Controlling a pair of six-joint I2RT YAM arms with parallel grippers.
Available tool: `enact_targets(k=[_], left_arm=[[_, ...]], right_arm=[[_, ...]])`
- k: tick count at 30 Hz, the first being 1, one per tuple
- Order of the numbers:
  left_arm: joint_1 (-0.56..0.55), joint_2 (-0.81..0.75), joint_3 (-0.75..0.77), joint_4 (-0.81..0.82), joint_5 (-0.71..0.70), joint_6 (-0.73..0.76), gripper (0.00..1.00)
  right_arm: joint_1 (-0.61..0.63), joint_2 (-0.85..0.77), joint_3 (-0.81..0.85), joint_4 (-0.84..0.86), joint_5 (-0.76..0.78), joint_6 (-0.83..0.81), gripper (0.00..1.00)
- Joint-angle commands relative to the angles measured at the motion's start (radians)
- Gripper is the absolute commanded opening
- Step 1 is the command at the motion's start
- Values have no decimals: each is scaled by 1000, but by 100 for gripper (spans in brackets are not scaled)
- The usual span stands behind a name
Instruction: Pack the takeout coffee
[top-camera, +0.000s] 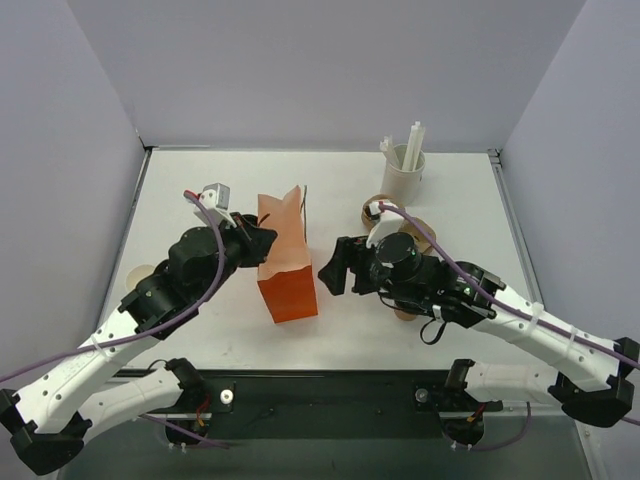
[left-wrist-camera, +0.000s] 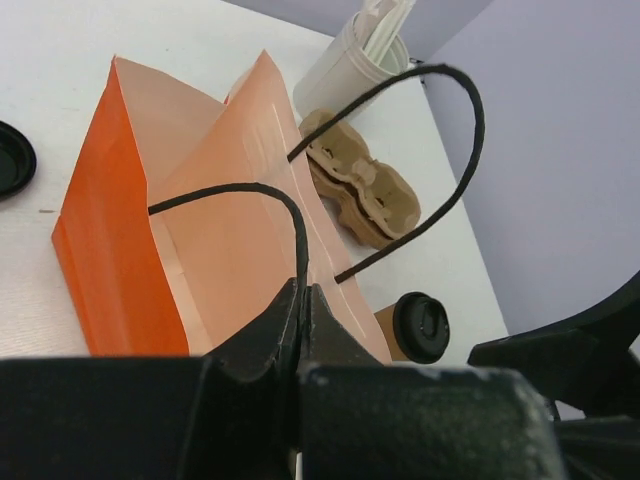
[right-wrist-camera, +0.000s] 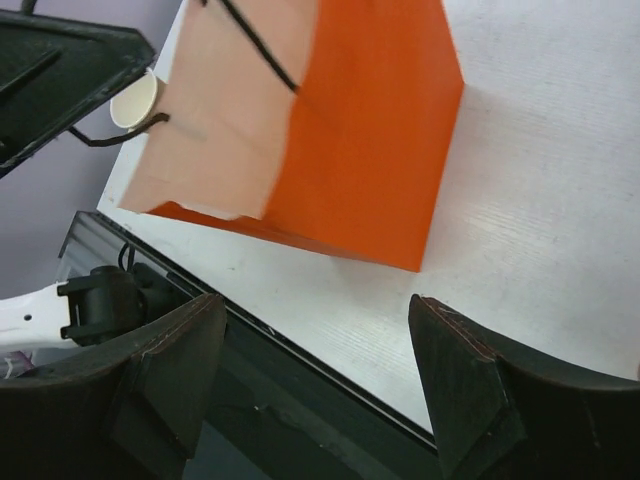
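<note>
At the middle of the table (top-camera: 200, 180), an orange paper bag (top-camera: 288, 290) is seen standing with its mouth up. Its left rim, at the foot of a black cord handle (left-wrist-camera: 290, 205), is pinched between the pressed-together fingers of the left gripper (left-wrist-camera: 302, 300). The right gripper (right-wrist-camera: 318, 310) is held spread and empty just right of the bag. The takeout coffee (left-wrist-camera: 420, 325) is found on the table right of the bag, near that gripper. Farther back, a cardboard cup carrier (left-wrist-camera: 360, 190) and a white holder of sticks (top-camera: 405, 165) are seen.

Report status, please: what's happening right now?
Left gripper: jaws shut on rim of orange bag. Right gripper: jaws open, empty, beside bag. Takeout coffee on table, unpacked. Black handles arch over bag's mouth.
</note>
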Motion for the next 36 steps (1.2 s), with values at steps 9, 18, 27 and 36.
enact_targets(k=[9,18,27,36], left_arm=[[-36,-75,-25,106,-44,-48,0],[-40,-137,-40,20,-49,-63,0],[-39,-188,171,-291,-104,153,57],[-28,74,477,-490,-124,498,77]], right_arm=[[104,245,193,4,346,9,72],[98,346,234,9,400,-119,32],[59,314,210,49,181,-474,0],[29,268,177,23,-58,-693,0]])
